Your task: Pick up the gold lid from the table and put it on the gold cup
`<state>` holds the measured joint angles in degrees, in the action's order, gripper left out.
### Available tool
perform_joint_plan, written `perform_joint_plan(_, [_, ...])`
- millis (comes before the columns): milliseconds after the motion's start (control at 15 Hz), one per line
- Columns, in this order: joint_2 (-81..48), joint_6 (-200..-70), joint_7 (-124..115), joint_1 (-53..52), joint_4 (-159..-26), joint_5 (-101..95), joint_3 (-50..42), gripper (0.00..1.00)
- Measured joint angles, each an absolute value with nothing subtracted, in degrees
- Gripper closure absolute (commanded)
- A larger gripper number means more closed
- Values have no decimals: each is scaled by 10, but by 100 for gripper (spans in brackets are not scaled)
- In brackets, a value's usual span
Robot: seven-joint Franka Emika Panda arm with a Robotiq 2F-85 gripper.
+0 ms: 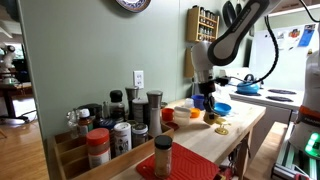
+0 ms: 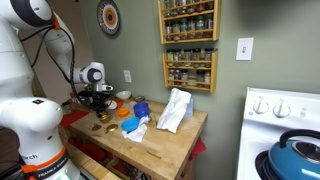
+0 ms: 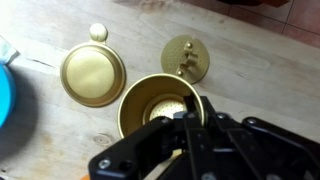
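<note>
Gold lid (image 3: 187, 58) lies knob-up on the table (image 3: 262, 62), just beyond the gold cup (image 3: 142, 102), not picked up yet! My claw (image 3: 190, 120) is pinched on the cup's rim. Next: let go of the cup, shift to that knob, centre, grip.

gold cup (image 3: 145, 100): near side is hidden behind the end effector (image 3: 190, 120) in the wrist view
end effector: dark and blurry this close, but the jaws are closed on the cup's rim, and the bottom edge cuts off its body
blue bowl (image 3: 4, 95): just a sliver, chopped by the left edge
gold lid (image 3: 187, 57): tiny in both exterior views, but I can tell it from the cup
</note>
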<state>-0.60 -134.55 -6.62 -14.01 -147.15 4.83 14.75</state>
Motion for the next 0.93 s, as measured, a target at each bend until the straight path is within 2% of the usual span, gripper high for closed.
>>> perform_joint_plan(133, [-15, -1339, -66, -142, -1466, 37, 148, 98])
perform_joint_plan(267, [-23, -1331, -66, -144, -1460, 31, 150, 78])
perform_joint_plan(333, [-27, -1328, -66, -145, -1457, 30, 150, 63])
perform_joint_plan(400, [-30, -1326, -66, -146, -1455, 29, 150, 63])
perform_joint_plan(933, [-47, -1323, -66, -151, -1443, 25, 151, 5])
